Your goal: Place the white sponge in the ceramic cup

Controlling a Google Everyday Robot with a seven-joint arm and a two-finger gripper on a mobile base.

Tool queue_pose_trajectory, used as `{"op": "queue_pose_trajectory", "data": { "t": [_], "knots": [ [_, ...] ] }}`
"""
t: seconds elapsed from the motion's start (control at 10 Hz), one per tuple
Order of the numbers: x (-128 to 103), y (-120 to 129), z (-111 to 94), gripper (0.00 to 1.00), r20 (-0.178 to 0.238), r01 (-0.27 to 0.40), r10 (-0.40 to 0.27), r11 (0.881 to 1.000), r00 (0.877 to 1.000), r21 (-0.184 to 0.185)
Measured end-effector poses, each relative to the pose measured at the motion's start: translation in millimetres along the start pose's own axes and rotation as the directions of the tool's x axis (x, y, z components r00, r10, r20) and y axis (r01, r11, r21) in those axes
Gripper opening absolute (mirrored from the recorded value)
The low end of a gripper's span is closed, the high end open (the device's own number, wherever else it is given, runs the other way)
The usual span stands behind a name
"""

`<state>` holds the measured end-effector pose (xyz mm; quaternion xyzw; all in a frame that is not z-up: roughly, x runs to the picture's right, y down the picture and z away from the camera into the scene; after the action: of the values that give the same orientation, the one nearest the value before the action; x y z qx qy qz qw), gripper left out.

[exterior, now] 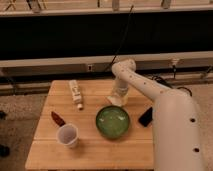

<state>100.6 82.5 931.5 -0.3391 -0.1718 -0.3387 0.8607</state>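
Claw [118, 96] over white sponge [114, 100], green bowl [112, 121] beside (cup [67, 135] apart)

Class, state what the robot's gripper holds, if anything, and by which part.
It cannot be told: the gripper is down at the flat off-white sponge behind the green bowl.

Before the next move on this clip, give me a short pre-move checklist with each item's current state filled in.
1. Tool located: ok, it is down at the far side of the table, just behind the green bowl.
2. White sponge located: ok, a pale pad shows right under the tool.
3. Sponge secured in the tool: cannot tell, contact is hidden by the arm.
4. Ceramic cup upright, mouth open: ok, at the near left of the table.
5. Cup interior free: ok, nothing visible inside.
6. Path from sponge to cup: not ok for a low sweep, the green bowl sits in between; the white tube bottle and red item lie left.
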Motion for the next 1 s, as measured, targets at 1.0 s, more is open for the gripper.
{"op": "queue_pose_trajectory", "data": {
  "t": [1.0],
  "knots": [
    [-13, -2, -19, 0.00, 0.041, -0.018, 0.014, 0.996, 0.999, 0.087]
  ]
}}
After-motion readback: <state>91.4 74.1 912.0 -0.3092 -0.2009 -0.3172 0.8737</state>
